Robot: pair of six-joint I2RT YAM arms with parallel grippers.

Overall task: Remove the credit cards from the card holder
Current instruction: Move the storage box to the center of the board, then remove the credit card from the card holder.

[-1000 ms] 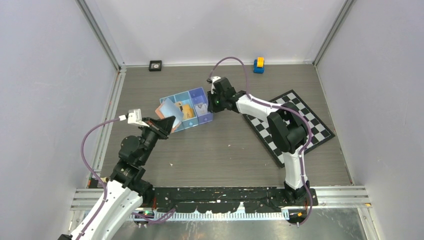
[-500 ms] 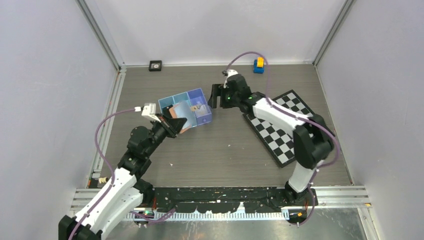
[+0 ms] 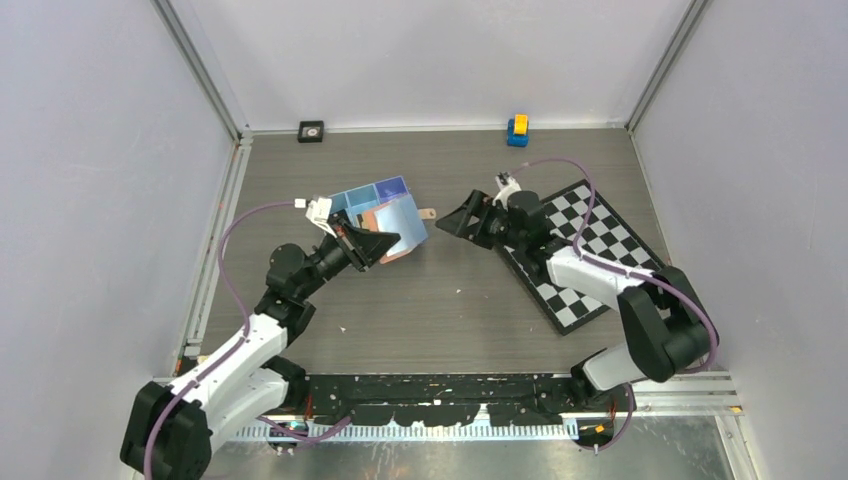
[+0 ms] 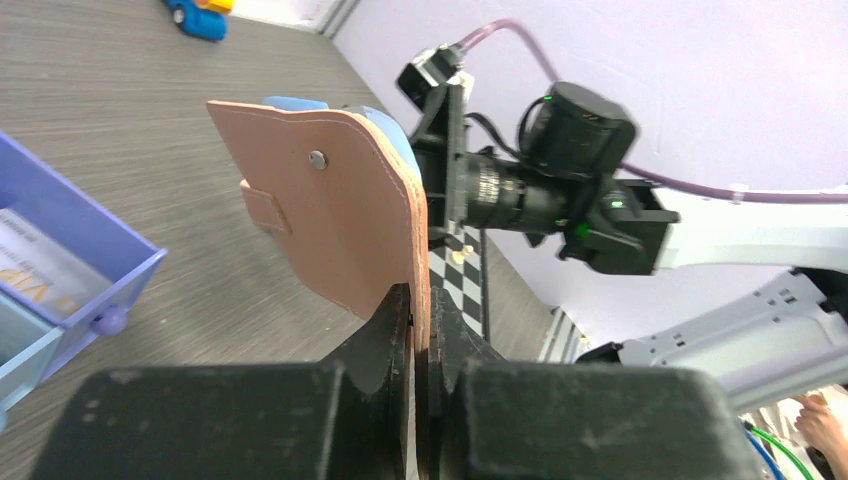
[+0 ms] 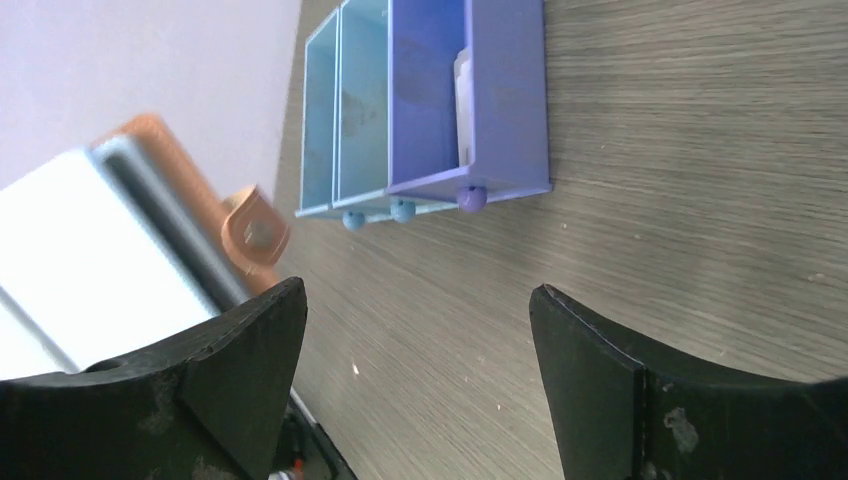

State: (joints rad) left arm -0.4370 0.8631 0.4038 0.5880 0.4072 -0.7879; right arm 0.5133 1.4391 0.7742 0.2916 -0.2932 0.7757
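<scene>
Quick status. The left end effector [image 4: 420,330] is pinched tight on one edge of the card holder [image 4: 330,230]. It's holding the holder up off the surface [image 3: 450,290], standing on edge, just beside the blue tray [image 3: 345,205] in the upper middle of the top view. The right end effector [image 5: 415,320] is spread wide with nothing in it. It's pointed at the holder from the right side of the frame, near but not touching.

In the right wrist view the open card holder shows at the left edge of the frame. There's a pale sleeve with a dark grey edge next to it, inside the tan leather. There also looks to be a card in the tray [image 4: 45,275], lower left of the left wrist view.

My take on doing the grab well:
- Come in with the fingers straddling the strap tab [image 5: 255,232].
- Line up flat against the tab and close on it.
- The left side needs to hold firm until the right has gripped the holder, then let go.

Biggest risk, I'd guess, is dragging the holder out of the pinch.
</scene>
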